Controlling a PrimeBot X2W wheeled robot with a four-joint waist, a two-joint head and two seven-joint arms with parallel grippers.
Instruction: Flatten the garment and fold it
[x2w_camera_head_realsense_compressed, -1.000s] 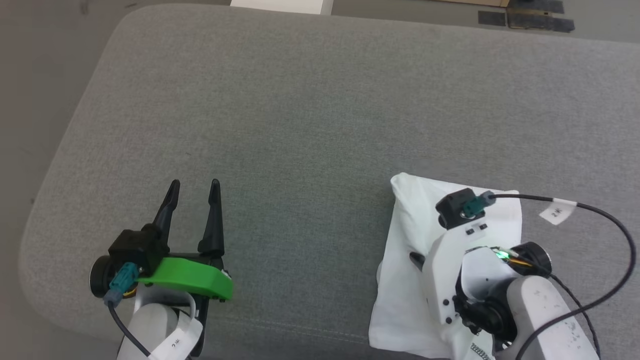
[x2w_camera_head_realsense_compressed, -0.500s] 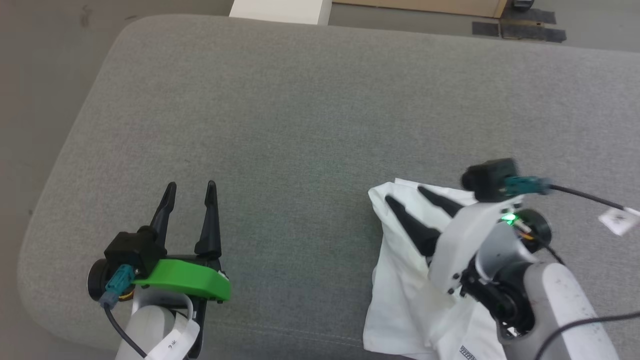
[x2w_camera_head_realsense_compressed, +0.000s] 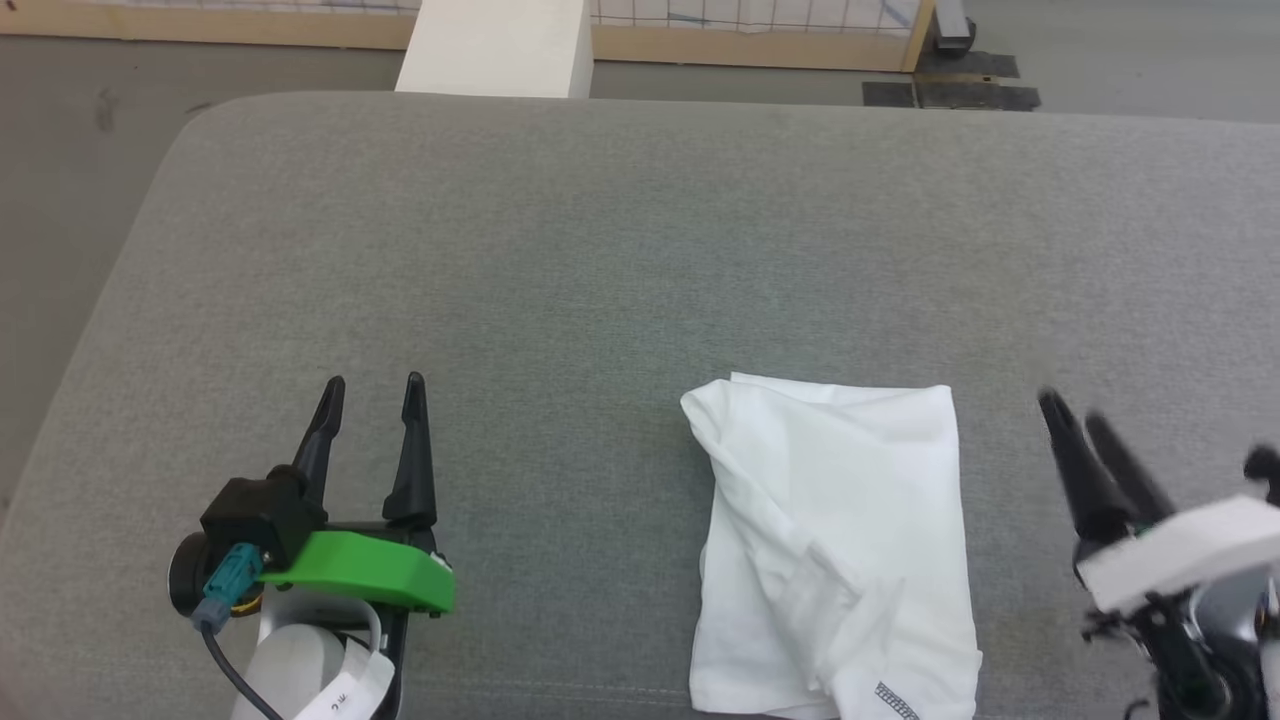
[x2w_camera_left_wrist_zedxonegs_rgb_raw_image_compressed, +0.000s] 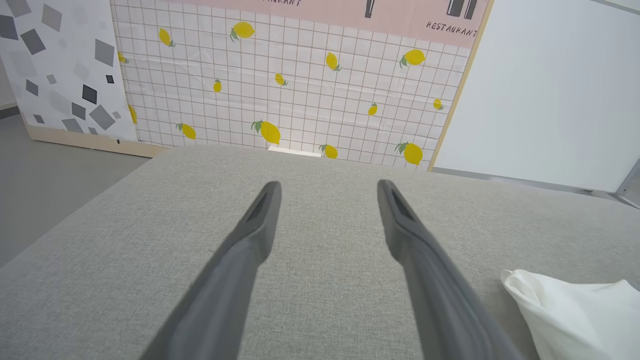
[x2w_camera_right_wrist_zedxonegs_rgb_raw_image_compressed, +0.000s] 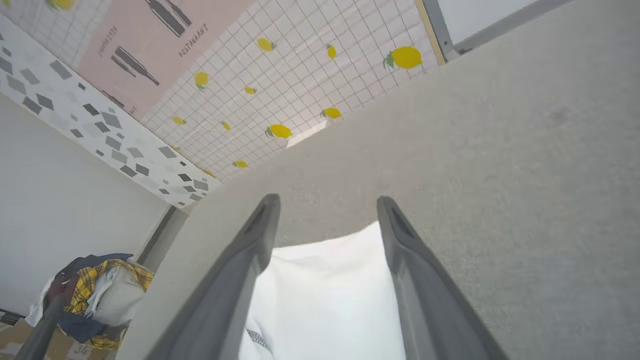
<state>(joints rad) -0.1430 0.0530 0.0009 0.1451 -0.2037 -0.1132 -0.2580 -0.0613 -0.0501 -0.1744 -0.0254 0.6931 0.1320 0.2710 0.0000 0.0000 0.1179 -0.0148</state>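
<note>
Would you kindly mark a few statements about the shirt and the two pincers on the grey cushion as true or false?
1. The shirt lies folded on the cushion. True.
2. The right pincer grips the shirt. False: it is open, beside the shirt and apart from it.
3. The left pincer is open and empty. True.
4. The shirt hangs over the cushion's left edge. False: it lies right of centre, near the front edge.

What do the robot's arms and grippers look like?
The left gripper has two long, tapering dark jaws on a green bracket, with a teal plug, black cable and white tag. The right gripper has the same jaws on a white bracket.
</note>
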